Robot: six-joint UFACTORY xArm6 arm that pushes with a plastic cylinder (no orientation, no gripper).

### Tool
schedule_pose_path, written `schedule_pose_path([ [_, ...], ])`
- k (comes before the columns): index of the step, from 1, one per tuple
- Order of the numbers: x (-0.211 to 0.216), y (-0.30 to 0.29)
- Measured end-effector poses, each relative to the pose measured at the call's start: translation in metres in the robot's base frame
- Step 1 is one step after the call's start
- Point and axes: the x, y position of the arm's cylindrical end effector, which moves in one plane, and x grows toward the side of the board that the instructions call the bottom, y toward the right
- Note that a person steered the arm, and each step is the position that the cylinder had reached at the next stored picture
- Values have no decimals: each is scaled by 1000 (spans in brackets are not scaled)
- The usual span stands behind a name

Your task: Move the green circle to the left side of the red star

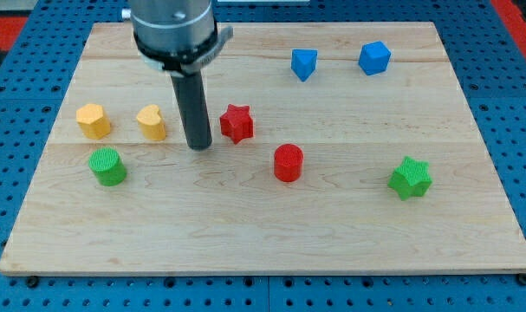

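Counting one green circle [107,166], one red star [237,123]

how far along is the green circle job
Done: nothing visible yet. The green circle sits near the board's left edge, well short of the red star, below the yellow blocks. In hand: my tip stands just left of the star, between it and the yellow heart, not touching the circle. Left: get to the circle's far side and push it rightward to the spot beside the star.

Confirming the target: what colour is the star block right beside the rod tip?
Red star, clear in the camera view.
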Motion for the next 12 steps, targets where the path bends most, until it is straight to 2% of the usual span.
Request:
schedule_pose_path([
  [1,47,-10],
  [2,69,-43],
  [3,69,-110],
  [4,69,-154],
  [5,49,-137],
  [7,23,-47],
  [8,14,-43],
  [9,35,-60],
  [10,28,-102],
  [12,-5,-52],
])
